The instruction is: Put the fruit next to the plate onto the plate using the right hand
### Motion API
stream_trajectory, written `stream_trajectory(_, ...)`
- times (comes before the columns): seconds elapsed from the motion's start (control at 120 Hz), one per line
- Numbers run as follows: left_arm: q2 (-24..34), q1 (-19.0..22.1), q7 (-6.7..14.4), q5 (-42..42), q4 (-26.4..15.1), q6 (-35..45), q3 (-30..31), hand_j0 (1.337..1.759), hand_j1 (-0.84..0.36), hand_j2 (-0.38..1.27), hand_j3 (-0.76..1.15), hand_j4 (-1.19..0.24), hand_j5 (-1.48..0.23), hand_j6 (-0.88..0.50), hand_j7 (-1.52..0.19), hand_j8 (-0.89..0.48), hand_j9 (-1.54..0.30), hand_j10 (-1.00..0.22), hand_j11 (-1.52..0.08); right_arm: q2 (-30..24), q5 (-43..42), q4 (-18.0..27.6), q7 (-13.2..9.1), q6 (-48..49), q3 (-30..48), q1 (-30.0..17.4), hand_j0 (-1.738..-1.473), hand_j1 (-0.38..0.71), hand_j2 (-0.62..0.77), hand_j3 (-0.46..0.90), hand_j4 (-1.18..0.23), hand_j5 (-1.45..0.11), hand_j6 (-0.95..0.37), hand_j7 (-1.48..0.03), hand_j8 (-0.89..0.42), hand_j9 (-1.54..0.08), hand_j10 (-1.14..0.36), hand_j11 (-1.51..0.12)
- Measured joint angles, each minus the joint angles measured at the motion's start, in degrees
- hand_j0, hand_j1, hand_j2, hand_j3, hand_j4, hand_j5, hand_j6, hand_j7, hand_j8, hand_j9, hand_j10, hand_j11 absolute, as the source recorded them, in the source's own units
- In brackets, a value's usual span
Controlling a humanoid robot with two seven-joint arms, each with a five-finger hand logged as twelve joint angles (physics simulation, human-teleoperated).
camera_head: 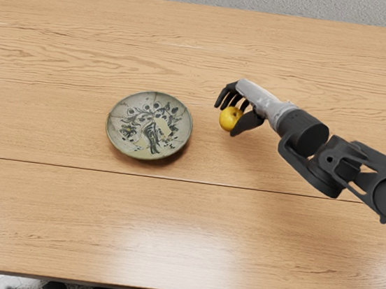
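A small yellow fruit [228, 118] sits a short way to the right of a round patterned plate [149, 125] on the wooden table. My right hand [236, 111] comes in from the right edge and wraps around the fruit, dark fingers curled over its top and thumb under its right side. I cannot tell whether the fruit is touching the table or lifted. The plate holds nothing. The left arm is out of sight.
The wooden table [169, 226] stretches wide around the plate. The right forearm [332, 158] crosses the table's right side. The table's front edge runs along the bottom of the view, with tiled floor below.
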Motion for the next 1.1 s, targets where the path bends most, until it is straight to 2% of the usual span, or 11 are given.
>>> stream_trajectory(1.1,0.0,0.0,0.0,0.0,0.0,0.0,0.0,1.658,0.35,0.0,0.0,0.0,0.0,0.0,0.0,0.0,0.0,0.0,0.0,10.9,-0.1,-0.2,-0.6,-0.2,4.5,-1.4,-1.658,0.27,0.32,0.0,-0.62,-0.82,-0.56,-0.81,-0.45,-0.81,-0.62,-0.81)
